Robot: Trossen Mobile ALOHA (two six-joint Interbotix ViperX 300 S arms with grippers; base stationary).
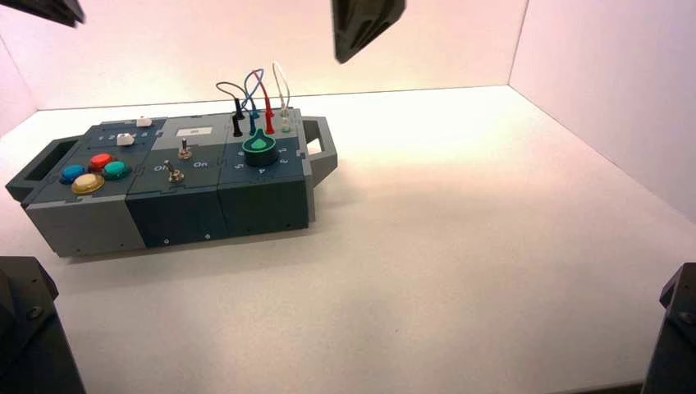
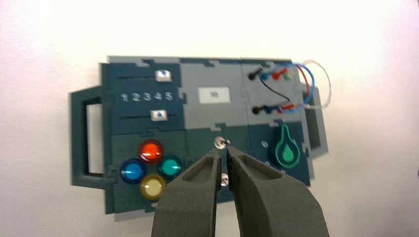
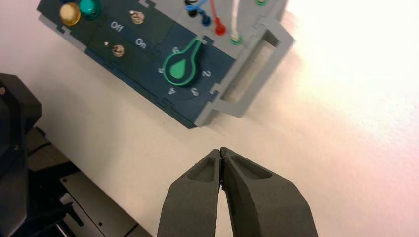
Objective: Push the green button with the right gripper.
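Dark blue-grey box (image 1: 176, 197) standing on the white table (image 1: 460, 246), toward its left side. Right gripper (image 3: 222, 154) hanging above bare table just off the box's handle end, fingertips pressed together, holding nothing. Left gripper (image 2: 223, 154) poised high over the box's middle, fingers likewise closed and empty. Green button (image 1: 116, 170) in the four-button cluster at the box's left end, beside red, blue and yellow, untouched.

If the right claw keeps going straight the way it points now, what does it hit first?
Most likely bare white table, not the box. In the right wrist view the shut right claw has its tips over the table, short of the box's corner near the dark-green knob. The green button lies well off that line. Depth is uncertain.
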